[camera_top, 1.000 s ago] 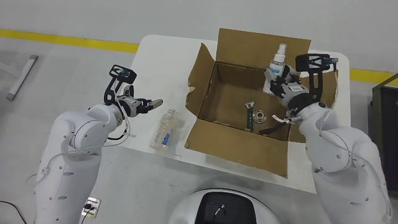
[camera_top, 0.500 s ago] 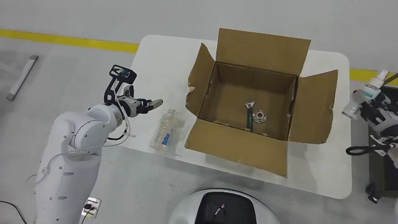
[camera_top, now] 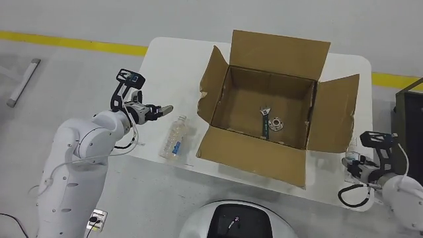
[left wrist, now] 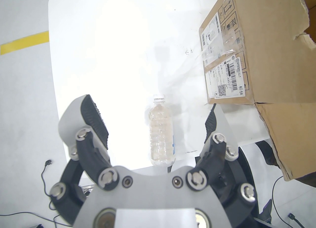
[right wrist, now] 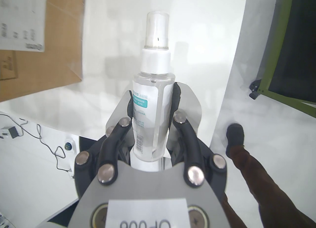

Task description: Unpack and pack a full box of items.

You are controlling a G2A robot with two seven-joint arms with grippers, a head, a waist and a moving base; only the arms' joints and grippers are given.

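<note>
The open cardboard box (camera_top: 277,53) on the white desk (camera_top: 178,59) no longer has an arm above it. The right tool (right wrist: 153,97), clamped on the spray bottle (right wrist: 156,63), has swung from over the box's right wall to the desk's near right corner, outside the box. That puts one more item out, probably about to be set down. The left tool (camera_top: 162,111) has not moved, its fingers apart, near the lying water bottle (camera_top: 174,137). A wrench (camera_top: 264,120) and a round fitting (camera_top: 276,124) are yet to be unpacked.

Left tool (left wrist: 151,109), fingers (left wrist: 95,118) apart, near a clear bottle (left wrist: 161,137) on the table (left wrist: 98,41) beside a cardboard box (left wrist: 266,41).
</note>
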